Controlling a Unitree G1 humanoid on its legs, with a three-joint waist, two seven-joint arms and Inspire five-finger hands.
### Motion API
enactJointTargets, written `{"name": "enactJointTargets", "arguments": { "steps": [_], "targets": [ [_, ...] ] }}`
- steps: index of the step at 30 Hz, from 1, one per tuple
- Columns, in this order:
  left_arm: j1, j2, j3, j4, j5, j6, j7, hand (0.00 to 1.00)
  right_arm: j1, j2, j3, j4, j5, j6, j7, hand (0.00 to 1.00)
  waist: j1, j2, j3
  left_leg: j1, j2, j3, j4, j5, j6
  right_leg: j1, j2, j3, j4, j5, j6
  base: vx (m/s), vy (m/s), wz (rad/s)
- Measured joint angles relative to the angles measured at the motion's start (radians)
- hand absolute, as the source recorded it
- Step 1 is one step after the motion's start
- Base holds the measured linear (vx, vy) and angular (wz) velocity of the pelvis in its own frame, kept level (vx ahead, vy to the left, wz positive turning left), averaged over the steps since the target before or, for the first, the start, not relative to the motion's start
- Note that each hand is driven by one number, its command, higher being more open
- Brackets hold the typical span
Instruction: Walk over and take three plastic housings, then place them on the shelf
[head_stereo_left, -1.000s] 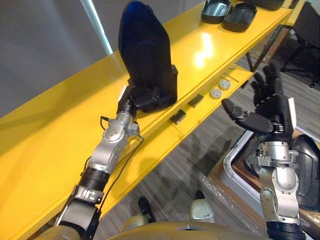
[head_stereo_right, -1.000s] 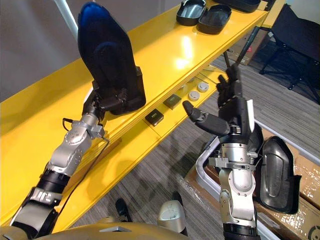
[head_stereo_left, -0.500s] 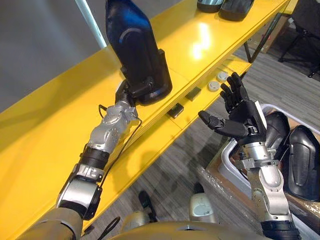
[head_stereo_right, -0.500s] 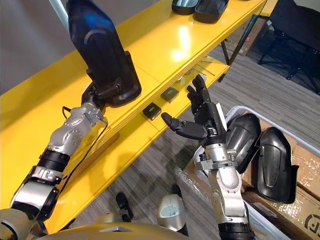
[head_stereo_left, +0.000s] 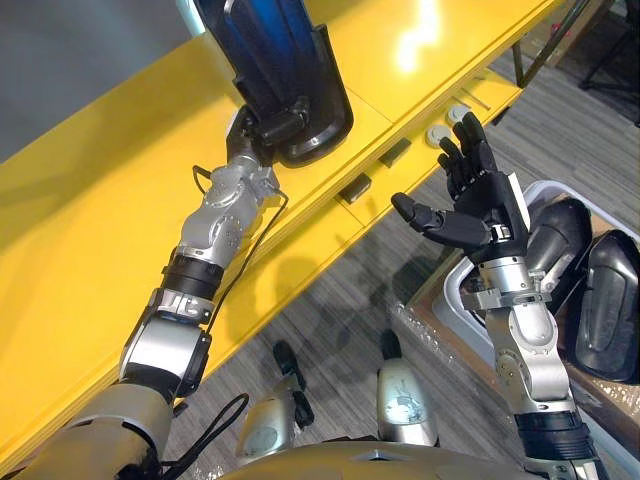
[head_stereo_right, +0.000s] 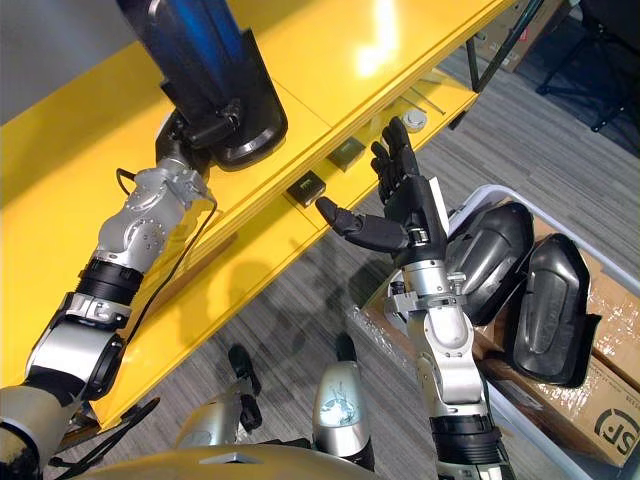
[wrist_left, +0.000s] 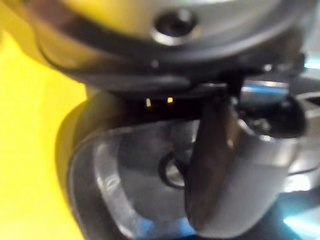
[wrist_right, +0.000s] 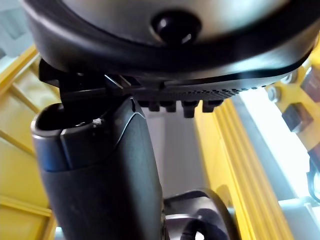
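Observation:
My left hand (head_stereo_left: 262, 128) is shut on the lower end of a large black plastic housing (head_stereo_left: 270, 60), which stands tilted over the yellow shelf (head_stereo_left: 110, 200). Its base is close to the shelf top; contact is unclear. The left wrist view shows the thumb (wrist_left: 220, 165) curled over the housing's glossy shell (wrist_left: 125, 170). My right hand (head_stereo_left: 470, 205) hovers open, palm facing left, over the floor beside the shelf's lower ledge, holding nothing. Two more black housings (head_stereo_right: 495, 260) (head_stereo_right: 550, 310) lie in a grey bin (head_stereo_left: 455, 310) at the right.
Small black blocks (head_stereo_left: 355, 187) and round silver discs (head_stereo_left: 437, 135) sit on the shelf's lower ledge. A cardboard box (head_stereo_right: 610, 420) stands under the bin. Grey carpet floor (head_stereo_left: 330, 310) runs between me and the shelf.
The camera has tilted down and shifted. My left arm has reached farther over the shelf with the housing. The right hand has dropped lower and stayed open.

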Motion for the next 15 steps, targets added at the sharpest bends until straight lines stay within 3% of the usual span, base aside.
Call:
{"name": "enactJointTargets", "arguments": {
  "steps": [5,15],
  "targets": [
    [-0.062,0.003,0.01,0.0,0.0,-0.023,0.049,1.0,-0.029,0.0,0.025,0.0,0.0,0.011,-0.036,1.0,0.002,-0.006,0.042,-0.023,-0.001,-0.004,0.0,0.012,0.002,-0.041,0.0,0.005,0.042,-0.008,0.002,-0.02,-0.042,0.02],
    [-0.073,-0.01,0.007,-0.001,-0.001,-0.066,0.13,1.0,-0.032,0.005,0.068,0.008,0.0,0.011,-0.078,1.0,0.001,-0.009,0.046,-0.034,-0.001,-0.009,0.0,0.016,-0.002,-0.064,0.0,0.008,0.066,-0.014,0.008,0.02,-0.05,0.0]
  ]
}}
